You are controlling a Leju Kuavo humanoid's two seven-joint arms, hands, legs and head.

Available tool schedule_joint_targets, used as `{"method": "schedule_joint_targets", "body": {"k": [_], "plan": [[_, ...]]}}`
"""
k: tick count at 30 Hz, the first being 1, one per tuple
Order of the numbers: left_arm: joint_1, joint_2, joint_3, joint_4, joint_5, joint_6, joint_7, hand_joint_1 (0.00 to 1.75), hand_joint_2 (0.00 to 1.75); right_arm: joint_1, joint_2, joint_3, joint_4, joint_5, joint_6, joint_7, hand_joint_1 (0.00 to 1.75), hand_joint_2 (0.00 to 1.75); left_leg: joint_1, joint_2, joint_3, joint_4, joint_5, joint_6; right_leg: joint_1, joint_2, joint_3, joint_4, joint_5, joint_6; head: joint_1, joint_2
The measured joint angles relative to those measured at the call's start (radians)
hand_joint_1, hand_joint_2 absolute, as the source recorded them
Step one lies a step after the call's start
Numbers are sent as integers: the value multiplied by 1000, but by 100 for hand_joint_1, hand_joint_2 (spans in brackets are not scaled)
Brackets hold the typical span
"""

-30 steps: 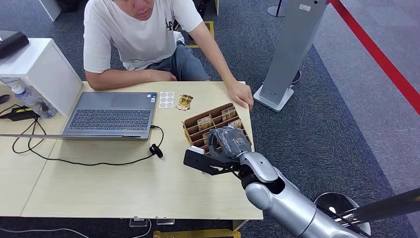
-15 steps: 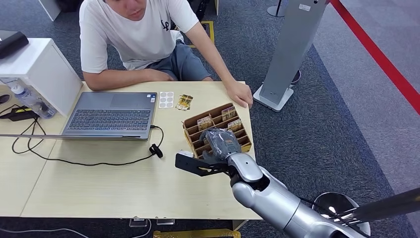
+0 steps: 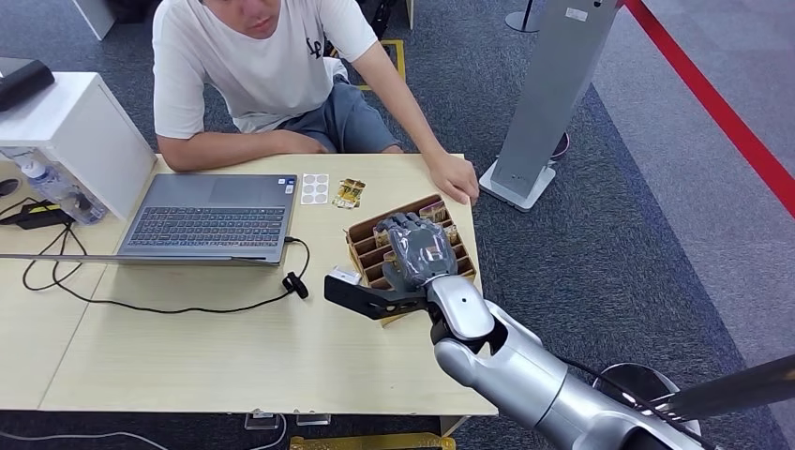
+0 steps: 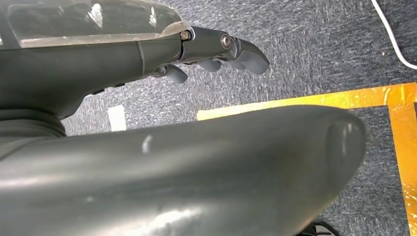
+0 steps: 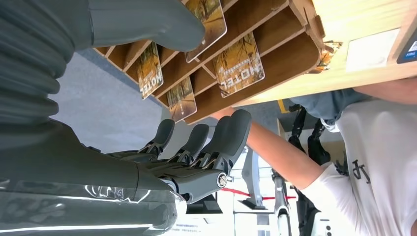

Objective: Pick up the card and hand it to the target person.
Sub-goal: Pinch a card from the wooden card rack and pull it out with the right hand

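The right hand (image 3: pixel 415 249) hangs over the wooden card rack (image 3: pixel 362 242), which stands on the light wooden table (image 3: pixel 187 347) near its right edge, and from the head view the hand covers most of the rack's middle rows. In the right wrist view the fingers (image 5: pixel 231 132) are spread and a little bent, with the thick thumb (image 5: pixel 147 22) apart from them, and nothing lies between them, so this hand is released and holds no card. The hotel cards (image 5: pixel 239 65) stand tilted in the slots of the rack, several of them, printed with a yellow-brown picture; the thumb's tip is just beside one card (image 5: pixel 209 22) in the row nearest to it, but I cannot tell whether it touches it. A few more cards (image 3: pixel 349 193) of the same kind lie overlapping on the table behind the rack, beside a small white sheet of round stickers (image 3: pixel 315 188). To the left of the rack is an open grey laptop (image 3: pixel 208 221) with a black cable (image 3: pixel 169 305) running in front of it. A person in a white T-shirt (image 3: pixel 253 66) sits at the far side of the table, and the person's hand (image 3: pixel 456 178) rests on the table corner just behind the rack. The left hand (image 4: pixel 216 49) hangs over grey carpet with yellow tape (image 4: pixel 314 101), its fingers curled a little and holding nothing.
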Motion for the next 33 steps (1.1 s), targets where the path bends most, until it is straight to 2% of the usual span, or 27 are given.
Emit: {"method": "schedule_joint_targets", "body": {"k": [5,14,25,33], "plan": [[0,0,0,0,0,-2,0,0,0,-2,1,0,5,5,1,0,63,175,0,0,0,0,0,0,0,0,0,0,0,0,0,0],[0,-2,0,0,-1,-9,0,0,0,-7,12,0,67,0,-5,-4,65,175,0,0,0,0,0,0,0,0,0,0,0,0,0,0],[1,-4,0,0,-3,-11,0,0,0,-14,19,-2,152,-2,-17,-10,78,175,0,0,0,0,0,0,0,0,0,0,0,0,0,0],[1,-6,0,0,-4,-16,0,0,0,-20,24,-2,181,-13,-19,-25,78,175,0,0,0,0,0,0,0,0,0,0,0,0,0,0]]}}
